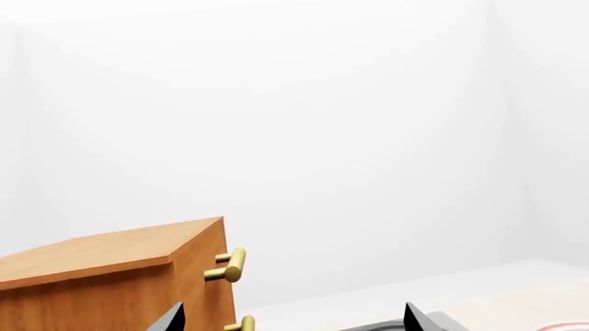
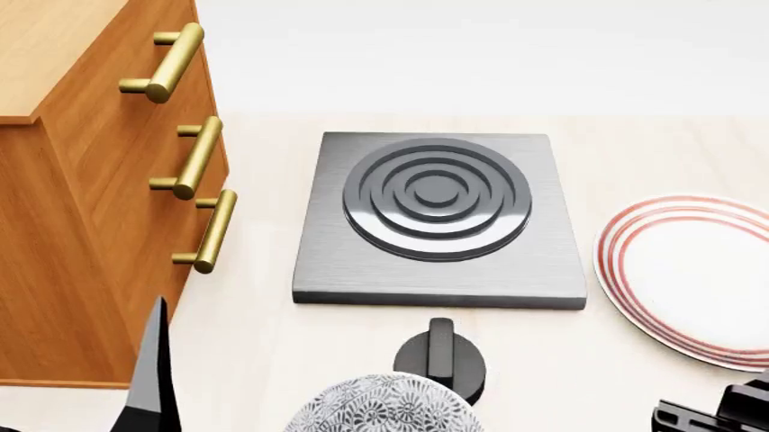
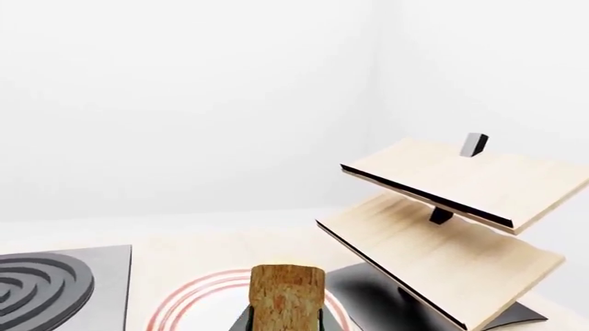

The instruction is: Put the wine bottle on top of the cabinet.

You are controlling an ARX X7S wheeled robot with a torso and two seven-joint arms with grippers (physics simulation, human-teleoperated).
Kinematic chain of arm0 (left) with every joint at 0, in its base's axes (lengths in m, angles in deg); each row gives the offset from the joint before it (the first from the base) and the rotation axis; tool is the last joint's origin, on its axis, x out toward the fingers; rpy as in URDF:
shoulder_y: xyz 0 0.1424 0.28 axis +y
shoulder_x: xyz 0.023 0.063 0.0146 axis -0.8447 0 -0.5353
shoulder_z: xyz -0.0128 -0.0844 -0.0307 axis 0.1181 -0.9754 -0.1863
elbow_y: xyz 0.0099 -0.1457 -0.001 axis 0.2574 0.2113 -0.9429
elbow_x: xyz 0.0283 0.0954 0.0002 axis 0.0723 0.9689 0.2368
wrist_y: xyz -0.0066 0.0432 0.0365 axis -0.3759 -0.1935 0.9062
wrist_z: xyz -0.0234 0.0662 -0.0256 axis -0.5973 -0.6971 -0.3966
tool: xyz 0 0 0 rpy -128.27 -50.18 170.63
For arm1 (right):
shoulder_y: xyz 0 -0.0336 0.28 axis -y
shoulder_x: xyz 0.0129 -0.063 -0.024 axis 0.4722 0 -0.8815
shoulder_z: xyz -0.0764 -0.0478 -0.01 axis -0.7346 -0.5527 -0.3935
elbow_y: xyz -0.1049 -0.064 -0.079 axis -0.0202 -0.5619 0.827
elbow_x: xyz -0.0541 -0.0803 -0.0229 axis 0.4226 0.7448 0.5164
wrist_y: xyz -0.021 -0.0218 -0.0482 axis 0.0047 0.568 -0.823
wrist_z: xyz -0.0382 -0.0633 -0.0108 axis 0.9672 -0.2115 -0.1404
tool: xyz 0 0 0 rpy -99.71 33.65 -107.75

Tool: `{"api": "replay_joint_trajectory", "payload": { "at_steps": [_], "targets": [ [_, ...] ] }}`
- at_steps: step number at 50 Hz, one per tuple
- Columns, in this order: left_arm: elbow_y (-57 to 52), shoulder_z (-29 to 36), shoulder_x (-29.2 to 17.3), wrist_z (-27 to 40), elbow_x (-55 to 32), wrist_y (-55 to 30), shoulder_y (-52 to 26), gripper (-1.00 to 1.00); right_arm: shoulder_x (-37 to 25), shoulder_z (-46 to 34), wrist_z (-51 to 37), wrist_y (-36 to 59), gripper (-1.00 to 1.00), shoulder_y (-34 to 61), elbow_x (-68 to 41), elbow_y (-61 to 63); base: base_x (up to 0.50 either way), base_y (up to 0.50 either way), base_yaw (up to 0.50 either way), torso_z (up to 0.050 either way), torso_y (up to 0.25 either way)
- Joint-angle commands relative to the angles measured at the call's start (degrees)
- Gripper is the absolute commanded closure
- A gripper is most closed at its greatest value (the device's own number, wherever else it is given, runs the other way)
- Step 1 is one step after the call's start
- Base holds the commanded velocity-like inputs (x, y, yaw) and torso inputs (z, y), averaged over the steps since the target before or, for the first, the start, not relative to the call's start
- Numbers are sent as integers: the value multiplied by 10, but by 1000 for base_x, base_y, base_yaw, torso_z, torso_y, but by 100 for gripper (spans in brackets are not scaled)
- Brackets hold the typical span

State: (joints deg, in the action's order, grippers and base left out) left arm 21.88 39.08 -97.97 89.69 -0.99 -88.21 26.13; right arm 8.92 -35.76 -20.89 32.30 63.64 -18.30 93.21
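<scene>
Right gripper (image 3: 283,324): we see its jaws closed on the wine bottle (image 3: 286,295), only the tan cork top in view, upright between them.
Left gripper (image 1: 294,318): we see two dark fingertips held well apart, nothing between them.
Bowl (image 2: 382,405): patterned, nearest us, touching a black knob (image 2: 441,358).
Hotplate (image 2: 440,219): grey, ringed, mid-table.
Plate (image 2: 697,274): red-rimmed, right of the hotplate.
Cabinet (image 2: 85,193): at our left, three brass handles, top bare.
Rack (image 3: 451,221): pale plywood, beyond the plate.
</scene>
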Motion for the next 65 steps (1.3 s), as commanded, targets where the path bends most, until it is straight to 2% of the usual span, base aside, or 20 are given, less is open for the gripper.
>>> {"api": "replay_joint_trajectory", "payload": {
  "at_steps": [1,15,34,49,55,65],
  "targets": [
    [3,-11,7,-13,4,4,-1,-100,7,7,13,2,100,-1,15,-7,0,0,0,0,0],
    [5,-6,3,-9,2,6,-1,-100,-18,15,7,45,100,18,9,30,0,0,0,0,0],
    [10,5,3,-6,0,8,-5,-100,-71,25,-5,157,100,94,-24,118,0,0,0,0,0],
    [10,7,-1,-2,-2,9,-5,-100,-84,-2,-7,192,100,135,-29,126,0,0,0,0,1],
    [14,8,-2,-2,-3,13,-6,-100,-69,4,3,194,100,159,-61,132,0,0,0,0,0],
    [17,12,-4,0,-4,15,-6,-100,-61,-69,0,227,100,227,-63,137,0,0,0,0,1]
  ]
}}
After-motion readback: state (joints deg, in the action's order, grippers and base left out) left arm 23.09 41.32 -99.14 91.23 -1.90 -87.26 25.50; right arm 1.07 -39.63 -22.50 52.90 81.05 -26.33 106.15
